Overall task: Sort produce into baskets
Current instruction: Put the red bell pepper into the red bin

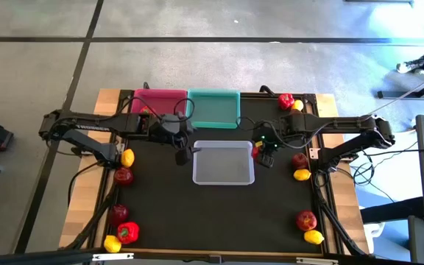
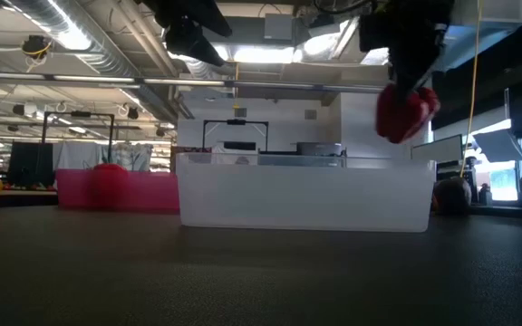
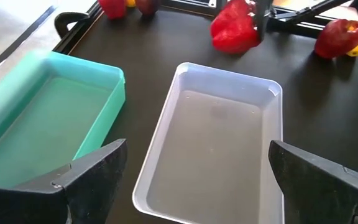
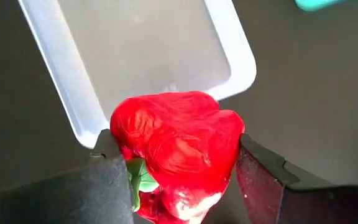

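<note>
My right gripper (image 1: 262, 151) is shut on a glossy red bell pepper (image 4: 179, 146), just off the right edge of the translucent grey-white tray (image 1: 223, 173). The pepper also shows in the low view (image 2: 406, 113) and the left wrist view (image 3: 234, 28). My left gripper (image 1: 183, 152) is open and empty over the tray's left edge, its fingers wide apart (image 3: 191, 180). The pink tray (image 1: 160, 99) and the teal tray (image 1: 214, 108) stand side by side at the far edge. My right gripper pinches the pepper's two opposite sides (image 4: 227, 146) between its two fingers. The fingers come from above, pointing down. The pepper hangs clear of the table, higher than the tray's rim, with its green stem (image 4: 143, 180) next to one finger.
A lemon (image 1: 127, 157) and an apple (image 1: 123, 175) lie on the left. An apple (image 1: 118, 213), a pepper (image 1: 127, 232) and a lemon (image 1: 112, 243) lie near left. On the right lie a pepper (image 1: 286, 100), apples (image 1: 299, 160) and lemons (image 1: 313, 236).
</note>
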Motion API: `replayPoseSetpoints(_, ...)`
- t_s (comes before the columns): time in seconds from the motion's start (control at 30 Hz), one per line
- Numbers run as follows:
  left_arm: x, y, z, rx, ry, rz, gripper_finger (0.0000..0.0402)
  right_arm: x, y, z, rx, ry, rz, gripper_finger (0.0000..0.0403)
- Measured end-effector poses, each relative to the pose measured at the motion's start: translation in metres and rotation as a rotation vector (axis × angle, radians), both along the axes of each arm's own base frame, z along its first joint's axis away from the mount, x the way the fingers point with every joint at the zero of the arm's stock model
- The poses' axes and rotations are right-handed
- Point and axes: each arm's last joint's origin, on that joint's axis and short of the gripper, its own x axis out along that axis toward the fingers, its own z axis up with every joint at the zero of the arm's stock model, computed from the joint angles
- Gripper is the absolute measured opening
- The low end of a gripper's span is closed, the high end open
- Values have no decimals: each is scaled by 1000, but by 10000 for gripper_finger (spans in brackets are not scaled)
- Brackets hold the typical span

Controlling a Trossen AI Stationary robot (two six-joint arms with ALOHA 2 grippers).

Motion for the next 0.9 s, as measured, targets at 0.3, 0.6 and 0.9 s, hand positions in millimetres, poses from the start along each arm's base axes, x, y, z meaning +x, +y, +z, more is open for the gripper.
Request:
replayPoseSetpoints(0.3,11,-12,-12,-7,37,-35,386,13,1,6,6,-152,32,149)
replayPoseSetpoints(0.6,22,-29,-25,-13,64,-84,386,23,19,12,11,-264,103,149)
replayPoseSetpoints(0.9,19,-53,-26,6,67,-98,386,25,56,17,41,-342,202,149)
